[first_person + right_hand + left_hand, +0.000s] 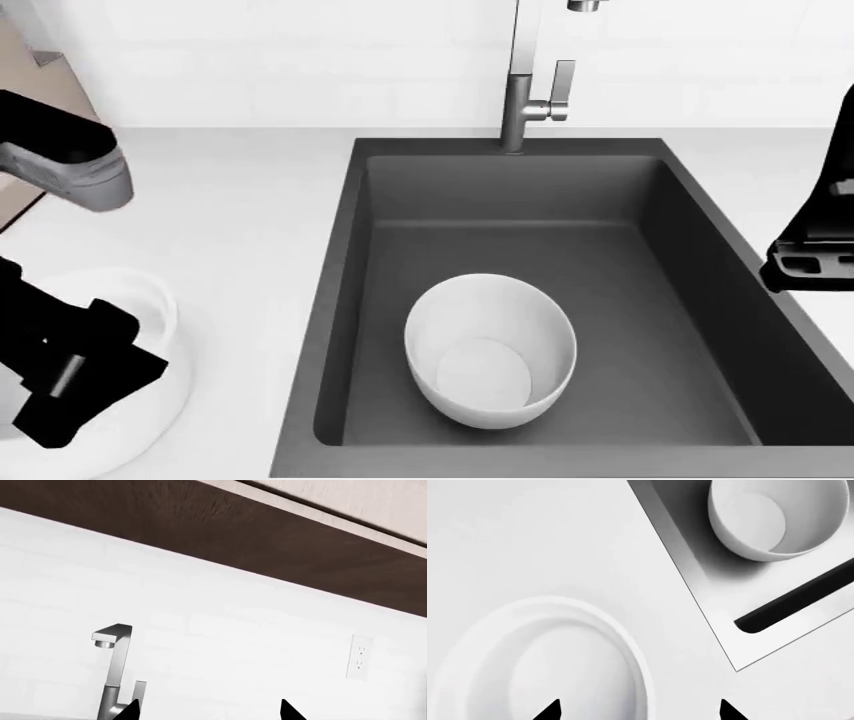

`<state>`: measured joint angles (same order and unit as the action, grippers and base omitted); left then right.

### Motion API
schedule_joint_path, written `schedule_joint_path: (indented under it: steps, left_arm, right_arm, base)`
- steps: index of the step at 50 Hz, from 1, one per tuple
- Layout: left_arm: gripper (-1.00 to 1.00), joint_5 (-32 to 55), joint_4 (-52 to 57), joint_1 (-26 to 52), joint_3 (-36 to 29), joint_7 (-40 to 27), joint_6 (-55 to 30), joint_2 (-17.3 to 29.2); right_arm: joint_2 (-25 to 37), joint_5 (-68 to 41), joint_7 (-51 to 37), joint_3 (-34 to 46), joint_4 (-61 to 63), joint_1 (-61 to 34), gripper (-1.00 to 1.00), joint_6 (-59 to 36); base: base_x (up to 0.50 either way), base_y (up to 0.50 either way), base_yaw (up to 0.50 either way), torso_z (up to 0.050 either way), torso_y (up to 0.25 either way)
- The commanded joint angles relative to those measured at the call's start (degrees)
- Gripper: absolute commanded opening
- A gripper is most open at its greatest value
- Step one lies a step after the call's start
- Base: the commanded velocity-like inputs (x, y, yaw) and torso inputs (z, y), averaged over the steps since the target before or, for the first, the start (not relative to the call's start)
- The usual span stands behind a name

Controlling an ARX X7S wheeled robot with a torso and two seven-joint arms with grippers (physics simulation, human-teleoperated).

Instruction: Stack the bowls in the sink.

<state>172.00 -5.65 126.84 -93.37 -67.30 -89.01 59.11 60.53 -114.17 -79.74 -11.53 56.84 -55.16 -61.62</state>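
One white bowl [491, 350] lies inside the dark grey sink [400, 200], toward its front, and shows in the left wrist view as well as the bowl [774, 515]. A second white bowl [140, 330] stands on the counter left of the sink, half hidden by my left arm. My left gripper [640, 712] is open just above this bowl [554, 665], one fingertip over its inside and the other over the counter beyond its rim. My right gripper [210, 711] is open and empty, held high at the sink's right side and facing the back wall.
A brushed steel faucet [527, 100] rises behind the sink, also visible as the faucet [113, 670]. White counter [240, 210] surrounds the basin. A wall outlet [360, 656] and a dark cabinet underside [200, 530] show above. My right arm [814, 250] hangs over the right rim.
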Motion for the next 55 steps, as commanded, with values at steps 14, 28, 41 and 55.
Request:
schedule_joint_path:
  steps: [14, 28, 41, 55]
  left_arm:
    - [1.00, -9.8, 0.1, -8.0, 3.7, 7.7, -0.4, 0.4]
    - [1.00, -12.7, 0.7, -8.2, 2.1, 11.5, -0.5, -0.4]
    - [1.00, -15.4, 1.6, -8.1, 1.0, 14.7, -0.2, -0.4]
    - [-1.00, -17.4, 2.9, -6.8, -0.5, 16.9, 0.0, 0.2]
  right_arm:
    - [-0.9, 1.4, -0.1, 2.4, -0.5, -0.7, 1.00, -0.8]
    - [-0.6, 1.6, 0.4, 0.9, -0.2, 0.7, 1.00, -0.8]
    - [0.1, 0.9, 0.1, 1.2, -0.3, 0.0, 1.00, -0.3]
    - [0.3, 0.7, 0.0, 1.3, -0.1, -0.2, 1.00, -0.1]
  base:
    - [0.00, 0.00, 0.00, 0.000, 0.000]
    - [0.00, 0.00, 0.00, 0.000, 0.000]
    - [0.00, 0.00, 0.00, 0.000, 0.000]
    - [0.00, 0.00, 0.00, 0.000, 0.000]
